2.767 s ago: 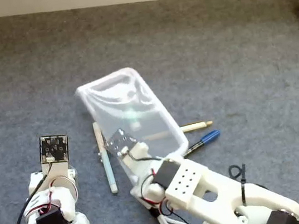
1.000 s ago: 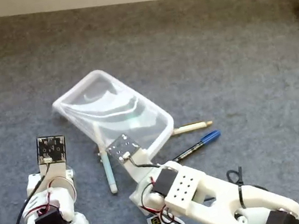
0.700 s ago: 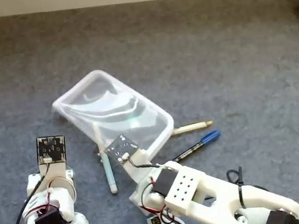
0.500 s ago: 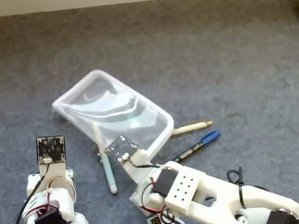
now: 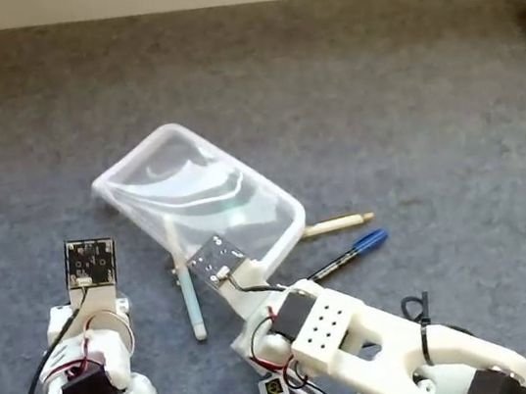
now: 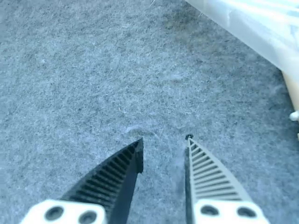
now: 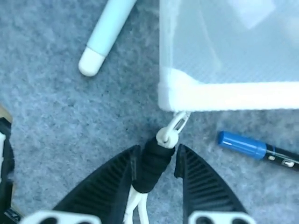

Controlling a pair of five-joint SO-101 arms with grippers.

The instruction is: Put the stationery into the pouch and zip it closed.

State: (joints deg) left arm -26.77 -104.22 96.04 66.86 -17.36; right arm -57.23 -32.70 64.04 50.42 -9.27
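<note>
At the pouch (image 7: 224,46) corner, right jaws sit part open around its zipper pull (image 7: 152,162); left jaws gape

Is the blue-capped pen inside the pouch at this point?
No, the blue-capped pen lies on the grey carpet just outside the pouch, past its near edge in the high view.

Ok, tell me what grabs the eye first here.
The clear pouch lies in the middle of the grey carpet, the right gripper part open around its black zipper pull. Three pens lie on the carpet beside it: a pale blue pen, a blue-capped pen and a beige pen.
</note>
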